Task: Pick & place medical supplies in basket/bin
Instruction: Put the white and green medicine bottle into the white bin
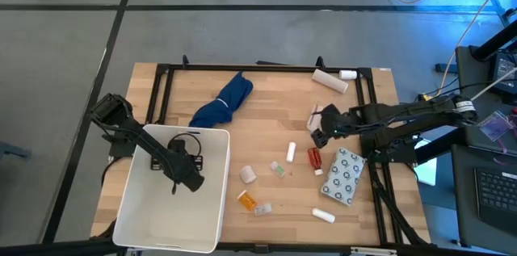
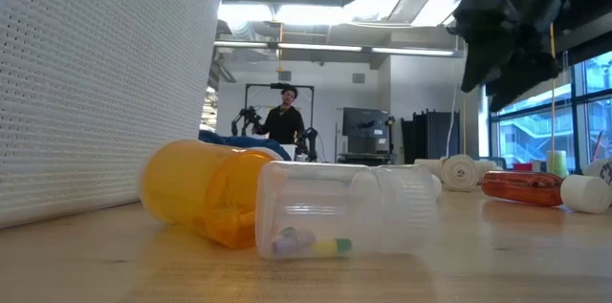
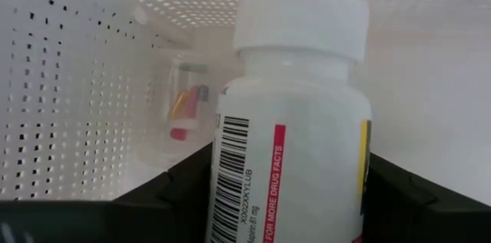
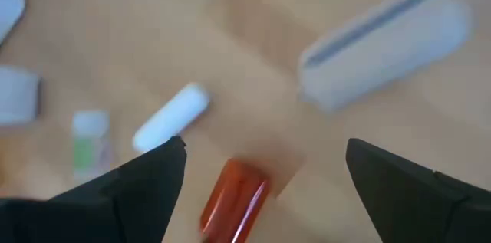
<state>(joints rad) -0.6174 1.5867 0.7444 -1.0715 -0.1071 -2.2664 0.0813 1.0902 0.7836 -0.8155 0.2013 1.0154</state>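
A white bottle sits clamped in the left gripper, inside the white bin at the counter's left. The right gripper hangs with fingers apart above the red bottle.

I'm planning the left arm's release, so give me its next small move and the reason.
Probably open the left claw and let go. The left wrist view shows the white pill bottle upright between its fingers, already inside the perforated white bin, and the high view puts that claw over the bin. The right claw hangs open above the red bottle.
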